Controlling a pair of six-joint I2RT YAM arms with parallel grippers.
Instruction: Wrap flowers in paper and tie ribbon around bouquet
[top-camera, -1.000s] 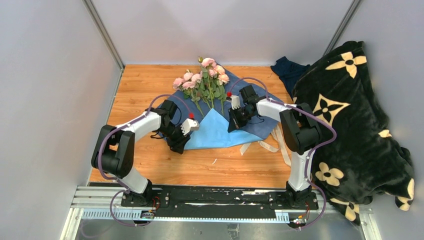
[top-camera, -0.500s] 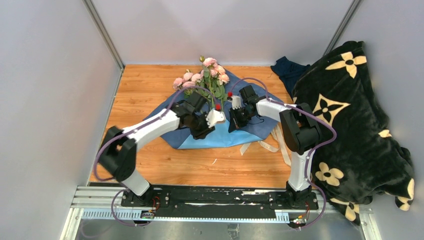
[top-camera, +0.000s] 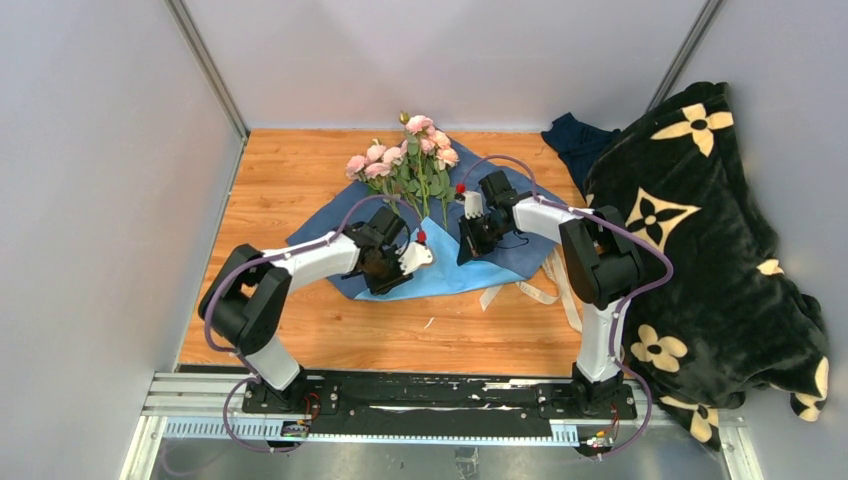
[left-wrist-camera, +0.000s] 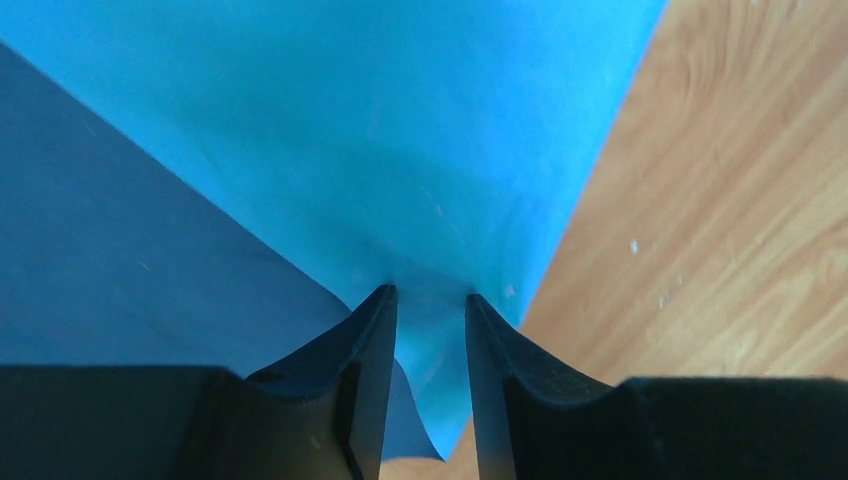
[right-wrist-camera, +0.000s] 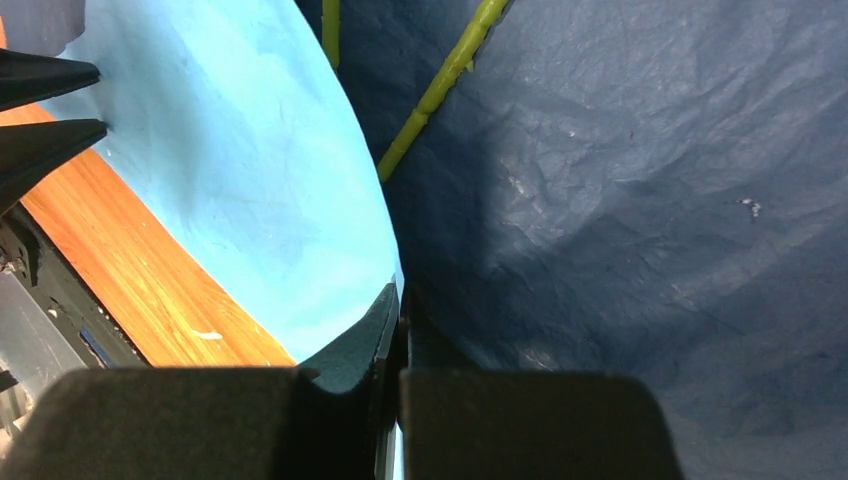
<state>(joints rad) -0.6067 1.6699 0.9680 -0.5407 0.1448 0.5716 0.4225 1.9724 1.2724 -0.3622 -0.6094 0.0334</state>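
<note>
Left gripper (left-wrist-camera: 430, 300): jaws narrowly apart astride a fold of the paper (top-camera: 455, 282), light face showing; pinched or not, cannot tell. Shifted over the last second: from the sheet's near-left edge, across to the stems, now drawn back toward that edge. Right gripper (right-wrist-camera: 397, 297): jaws together on the paper's edge, unmoved. Flowers (top-camera: 410, 165): lying on the dark face of the sheet, far middle of the table (top-camera: 290, 180); long axis near-to-far, heads toward the back wall, stems toward the arms. Ribbon (top-camera: 545, 293): loose on the table beside the sheet's right corner. Dark patterned blanket (top-camera: 700, 230): heaped at right.
</note>
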